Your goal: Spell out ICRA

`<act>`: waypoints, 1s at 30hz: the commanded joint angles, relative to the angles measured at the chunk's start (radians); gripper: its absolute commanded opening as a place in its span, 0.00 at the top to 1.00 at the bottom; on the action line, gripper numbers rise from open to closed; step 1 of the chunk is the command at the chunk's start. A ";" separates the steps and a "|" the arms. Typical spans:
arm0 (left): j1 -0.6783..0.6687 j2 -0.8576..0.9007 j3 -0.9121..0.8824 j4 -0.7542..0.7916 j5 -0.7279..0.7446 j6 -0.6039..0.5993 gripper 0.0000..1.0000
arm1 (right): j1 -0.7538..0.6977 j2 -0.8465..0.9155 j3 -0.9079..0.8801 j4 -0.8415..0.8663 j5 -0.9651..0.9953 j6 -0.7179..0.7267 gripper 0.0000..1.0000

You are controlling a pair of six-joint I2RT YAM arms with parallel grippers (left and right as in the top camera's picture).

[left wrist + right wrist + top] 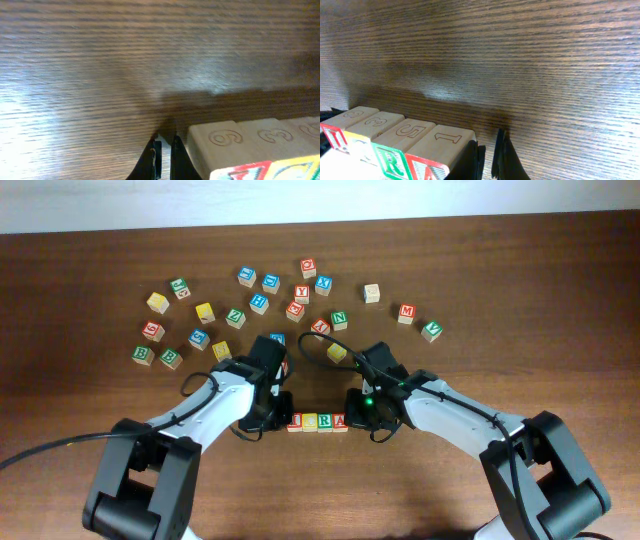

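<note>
Apparently the word is almost finished. A row of four small wooden letter blocks (318, 422) lies on the dark wooden table (100, 400), between the two arms. In the right wrist view the top faces show a red I, then a yellow face that I cannot read, then a green R and a red A. The sides facing away from the robot carry carved numerals. The blocks touch one another and the line looks straight.

The left gripper (164, 150) is at the left end of this row, low over the table, with its two fingers pressed together and nothing between them. The right gripper (487, 152) is at the right end of the row, beside the A block, also closed and empty. Whether the fingers really touch the end blocks, I cannot tell.

Behind the row, farther from the robot, many loose coloured letter blocks (260, 302) are scattered, well apart from it.

To my judgement, all four letters are placed, if the second is a C. What is left is perhaps only a small squeeze to align the row, and then pulling both arms away.
</note>
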 commanded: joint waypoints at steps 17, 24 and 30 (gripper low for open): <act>-0.001 -0.100 0.149 -0.115 -0.166 -0.013 1.00 | -0.039 -0.006 0.038 -0.103 0.085 0.001 0.95; -0.004 -0.090 0.193 -0.066 -0.148 -0.071 1.00 | -0.175 -0.080 0.111 -0.217 -0.032 -0.026 0.80; -0.035 0.023 0.193 -0.064 -0.069 -0.069 1.00 | -0.167 -0.080 0.111 -0.239 0.004 -0.071 0.80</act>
